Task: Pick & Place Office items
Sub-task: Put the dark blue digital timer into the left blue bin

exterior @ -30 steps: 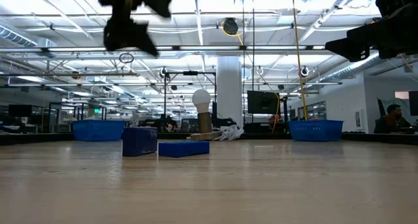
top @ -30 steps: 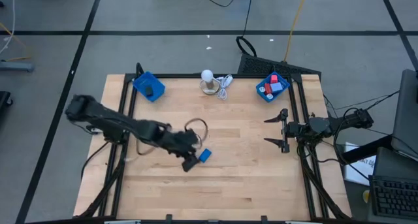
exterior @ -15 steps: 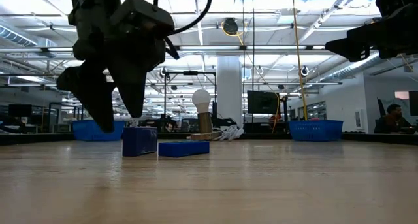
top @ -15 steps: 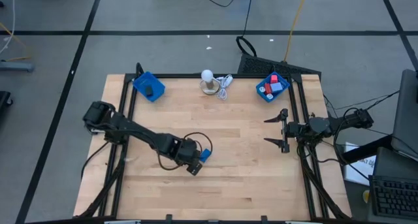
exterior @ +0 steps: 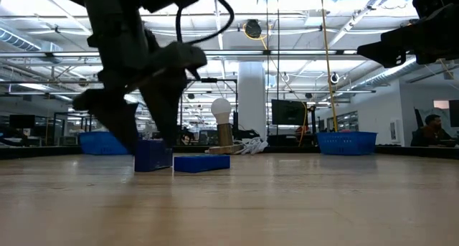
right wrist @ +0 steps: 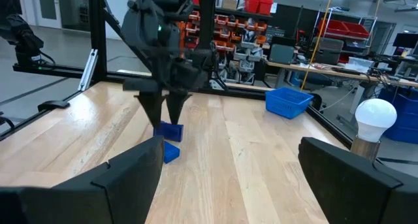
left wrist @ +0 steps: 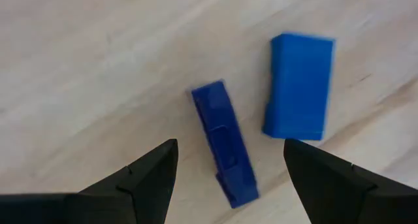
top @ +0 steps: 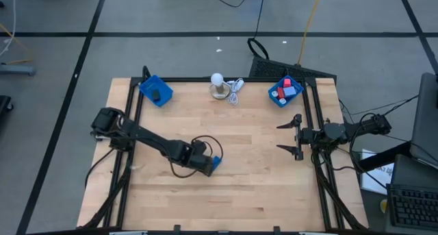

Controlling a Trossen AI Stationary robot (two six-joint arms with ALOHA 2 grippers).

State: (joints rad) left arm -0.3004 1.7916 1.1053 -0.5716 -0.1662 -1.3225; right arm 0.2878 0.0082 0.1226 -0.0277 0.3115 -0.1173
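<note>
Two blue office items lie side by side near the table's middle: a dark blue narrow block [left wrist: 225, 142] standing on its long edge and a brighter blue flat block [left wrist: 299, 87] lying on its broad face. In the low view the dark block [exterior: 153, 155] stands left of the flat one [exterior: 201, 163]. My left gripper [left wrist: 230, 145] is open and low over the dark block, one finger on each side of it with a gap on both sides. It shows in the high view [top: 207, 164] too. My right gripper [top: 291, 135] waits open at the table's right edge.
A blue tray [top: 156, 90] at the far left holds a dark grey piece. Another blue tray [top: 285, 91] at the far right holds red, pink, light blue and white pieces. A white ball on a round base [top: 218, 85] with white cord stands between them. Bare wood surrounds the two blocks.
My left gripper has come down from well above the table to block height and now straddles the dark blue block, staying open. Both blue blocks have kept their places.
</note>
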